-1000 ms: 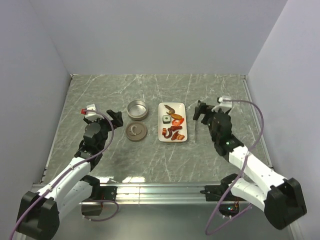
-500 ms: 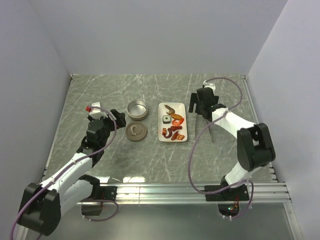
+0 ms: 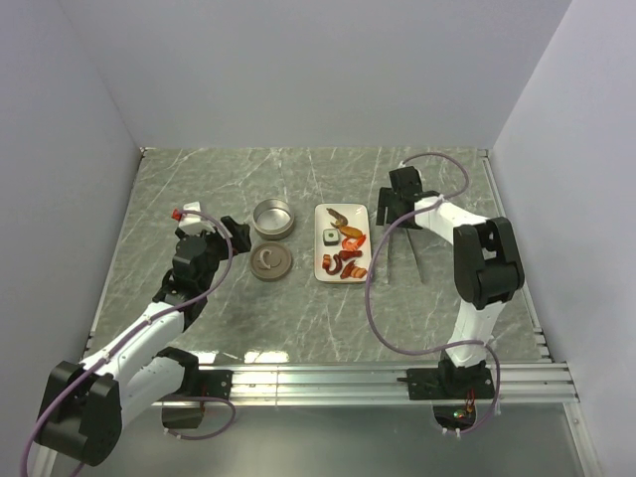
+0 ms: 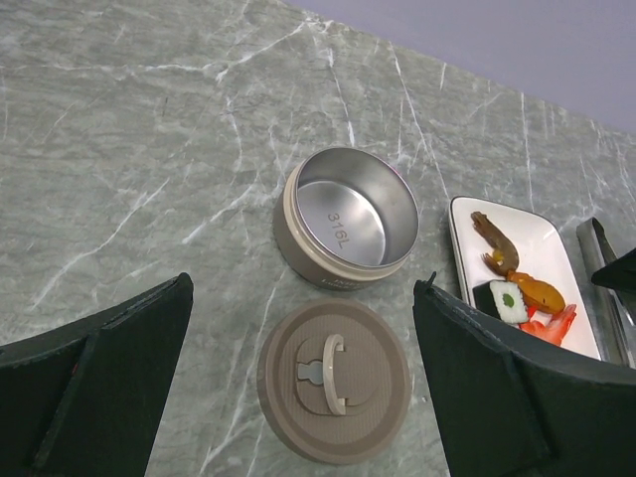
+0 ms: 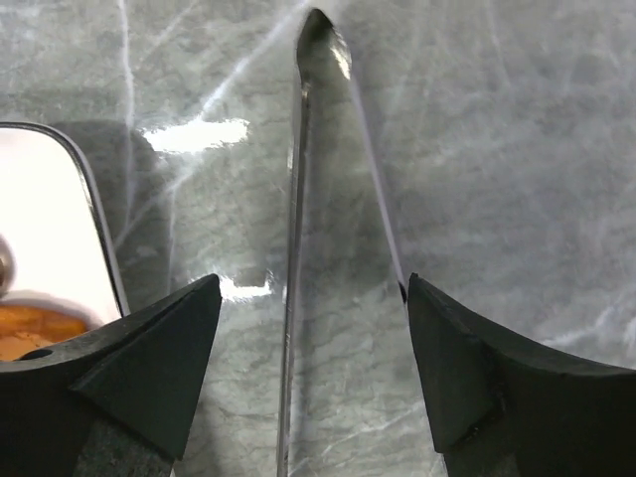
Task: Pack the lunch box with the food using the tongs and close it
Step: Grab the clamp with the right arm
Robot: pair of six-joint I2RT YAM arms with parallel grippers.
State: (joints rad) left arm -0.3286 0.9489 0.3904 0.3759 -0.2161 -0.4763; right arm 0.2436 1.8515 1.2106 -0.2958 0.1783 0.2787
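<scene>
The tongs [image 3: 389, 253] lie flat on the grey table [image 3: 199, 179], just to the right of the white plate [image 3: 319, 248]. Their two thin arms are spread apart and they pinch nothing. The right gripper [image 5: 313, 288] is low over them with its fingers wide apart. One tong arm runs between the fingers, and the other comes right up to the edge of one finger. The food [image 3: 346, 253] is all on the plate: red and orange bits, a shrimp and a little dark cube. The round tin [image 4: 298, 248] sits empty, left of the plate. Its lid [image 4: 335, 368] lies flat just in front of it, handle up. The left gripper [image 3: 231, 236] hangs near the tin and lid, fingers wide apart, holding nothing.
</scene>
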